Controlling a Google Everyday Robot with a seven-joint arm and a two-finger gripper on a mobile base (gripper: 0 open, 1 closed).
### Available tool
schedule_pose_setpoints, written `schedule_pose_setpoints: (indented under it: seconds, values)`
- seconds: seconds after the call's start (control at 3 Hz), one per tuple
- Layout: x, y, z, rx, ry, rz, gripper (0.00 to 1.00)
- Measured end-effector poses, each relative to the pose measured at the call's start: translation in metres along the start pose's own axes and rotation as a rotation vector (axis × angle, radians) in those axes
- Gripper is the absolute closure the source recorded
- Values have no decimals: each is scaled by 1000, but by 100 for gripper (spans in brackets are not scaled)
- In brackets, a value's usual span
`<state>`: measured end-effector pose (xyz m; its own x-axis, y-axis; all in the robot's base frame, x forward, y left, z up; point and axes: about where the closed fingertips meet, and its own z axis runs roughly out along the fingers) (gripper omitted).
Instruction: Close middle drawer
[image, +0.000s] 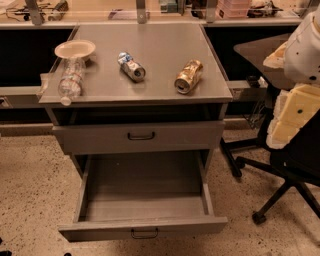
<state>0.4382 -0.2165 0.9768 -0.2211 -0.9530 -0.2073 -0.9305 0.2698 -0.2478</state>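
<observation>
The middle drawer (144, 227) is a grey metal tray pulled far out toward me, empty inside, with a small dark loop handle (144, 233) on its flat front. Above it the top drawer (140, 136) has its front nearly flush and its own dark handle. The lowest drawer is hidden beneath the open one. White and cream-coloured segments of my arm (300, 75) show, at the right edge, level with the cabinet top and well to the right of the drawers. My gripper itself is partly in view.
On the cabinet top (150, 45) lie a clear plastic bottle (71, 80), a white bowl (75, 49), a silver-blue can (132, 67) and a gold can (188, 76). A black office chair (280, 170) stands at the right. The floor (30, 190) is speckled.
</observation>
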Motion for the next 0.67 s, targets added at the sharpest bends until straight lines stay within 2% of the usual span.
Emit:
schedule_pose_setpoints:
  seconds: [0.33, 0.67]
  values:
    - [-3, -5, 4, -3, -13, 4, 0]
    - [-15, -22, 19, -20, -65, 18, 0]
